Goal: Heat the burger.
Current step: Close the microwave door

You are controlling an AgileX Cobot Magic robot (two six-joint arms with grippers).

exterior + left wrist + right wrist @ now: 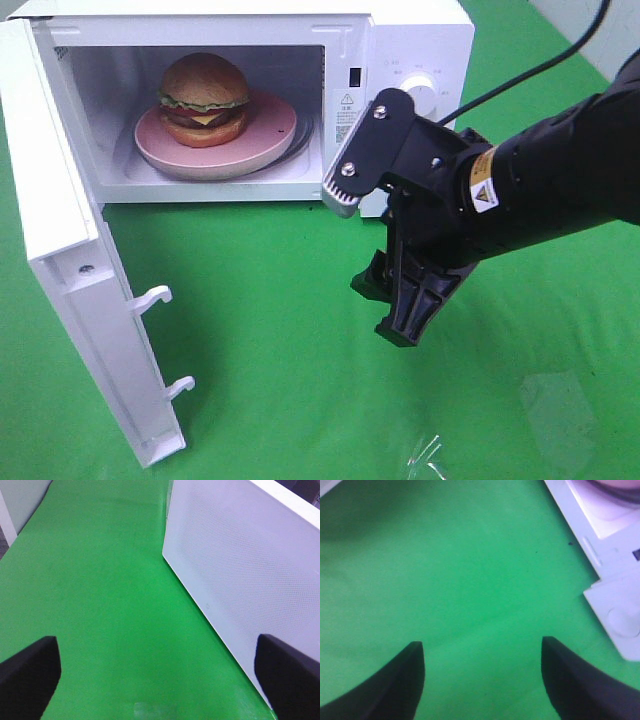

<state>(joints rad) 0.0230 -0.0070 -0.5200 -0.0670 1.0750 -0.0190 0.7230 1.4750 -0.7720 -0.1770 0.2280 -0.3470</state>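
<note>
Burger [205,97] sits on pink plate [272,133] inside microwave [400,30], door [70,290] wide open | likely soft, stacked, apt to slide apart; best moved by the stiff plate rim, not the bun | left fingers [30,672] spread, empty, near door | right fingers [395,690] apart, empty, over tabletop [280,400]

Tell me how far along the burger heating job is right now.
Done: the burger sits on the pink plate inside the microwave. In hand: nothing is held. The right gripper hangs open and empty in front of the microwave, and the left gripper is open beside the door, which stands wide open. Left: shut the door and probably turn the dial.
</note>
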